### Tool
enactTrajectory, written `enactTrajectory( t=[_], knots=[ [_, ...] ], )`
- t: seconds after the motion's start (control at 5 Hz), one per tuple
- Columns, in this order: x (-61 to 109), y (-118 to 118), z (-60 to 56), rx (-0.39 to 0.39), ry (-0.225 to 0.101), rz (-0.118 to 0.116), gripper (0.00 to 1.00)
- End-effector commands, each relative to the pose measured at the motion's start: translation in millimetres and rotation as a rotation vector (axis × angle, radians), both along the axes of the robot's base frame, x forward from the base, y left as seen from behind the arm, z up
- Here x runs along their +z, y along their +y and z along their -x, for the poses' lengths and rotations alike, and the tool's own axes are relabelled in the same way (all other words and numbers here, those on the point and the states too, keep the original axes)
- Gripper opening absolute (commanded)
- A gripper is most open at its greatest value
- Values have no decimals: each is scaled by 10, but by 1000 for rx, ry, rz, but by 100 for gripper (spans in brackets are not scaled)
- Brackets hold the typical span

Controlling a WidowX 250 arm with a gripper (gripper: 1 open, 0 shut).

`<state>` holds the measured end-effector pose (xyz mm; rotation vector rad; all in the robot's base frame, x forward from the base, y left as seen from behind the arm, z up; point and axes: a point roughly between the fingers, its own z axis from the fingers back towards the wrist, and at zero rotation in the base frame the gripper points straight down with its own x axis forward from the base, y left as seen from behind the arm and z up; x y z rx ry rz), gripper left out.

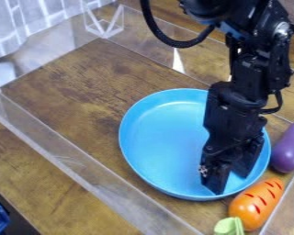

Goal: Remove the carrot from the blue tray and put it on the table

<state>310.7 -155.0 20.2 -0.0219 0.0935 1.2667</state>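
Observation:
The blue tray is a round shallow plate in the middle of the wood-grain table. The black gripper points down over the tray's near right rim, its jaws open with nothing between them. The orange carrot lies just outside that rim at the bottom right, on the table. Its green leafy top points toward the front edge. The carrot sits right below and to the right of the fingertips; whether they touch it I cannot tell.
A purple eggplant toy lies to the right of the tray, close to the arm. Clear acrylic walls border the table at the front left and along the back.

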Motion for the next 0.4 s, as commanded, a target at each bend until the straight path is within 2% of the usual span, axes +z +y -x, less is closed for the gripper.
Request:
enactTrajectory(
  t=[0.0,0.2],
  knots=[
    [-183,0,-46,48,41,-27,100],
    [-196,-97,-107,55,41,-30,100]
  ],
)
